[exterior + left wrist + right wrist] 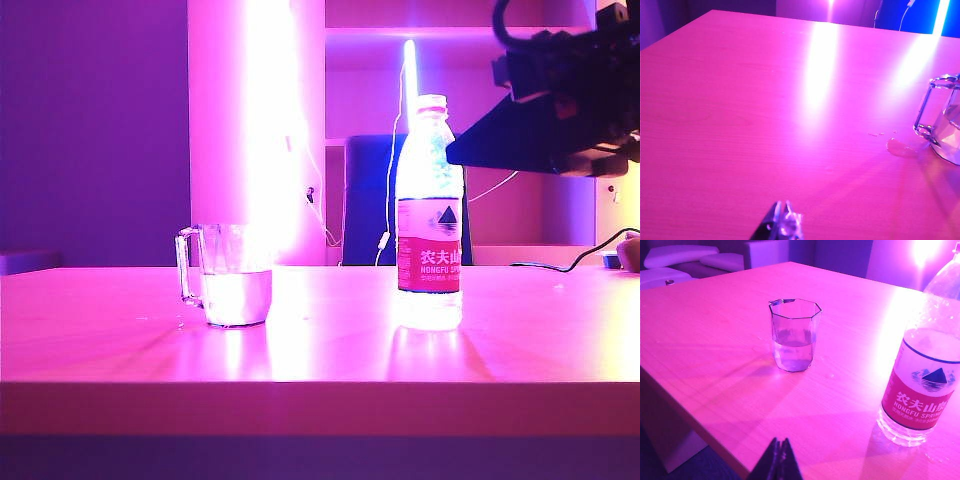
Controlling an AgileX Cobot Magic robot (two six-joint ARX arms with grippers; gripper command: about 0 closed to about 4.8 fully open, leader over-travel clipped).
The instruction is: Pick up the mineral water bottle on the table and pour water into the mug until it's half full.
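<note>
**Operator:** How much room do I have around the edges?

**Spotter:** Your table (120, 340) is wide and mostly bare. In the exterior view the front edge runs across below both vessels, with open wood between it and them. Your right gripper (780, 460) hangs out beyond the near corner of the table, tips pressed together and holding nothing. In the exterior view that arm sits high on the right, above and beside the bottle's shoulder, apart from it.

**Operator:** And the left side?

**Spotter:** Your left gripper (781, 224) shows only its tips, low over bare wood, well apart from the mug. Its jaws are closed. A small wet patch (900, 146) lies on the wood just beside the mug's handle.

**Operator:** What's in the containers?

**Spotter:** The mug (232, 275) stands upright left of centre, handle facing left, with water (794, 352) filling roughly its lower half. The mineral water bottle (430, 215) stands upright to its right, well apart, cap off, liquid reaching up to its shoulder.
</note>
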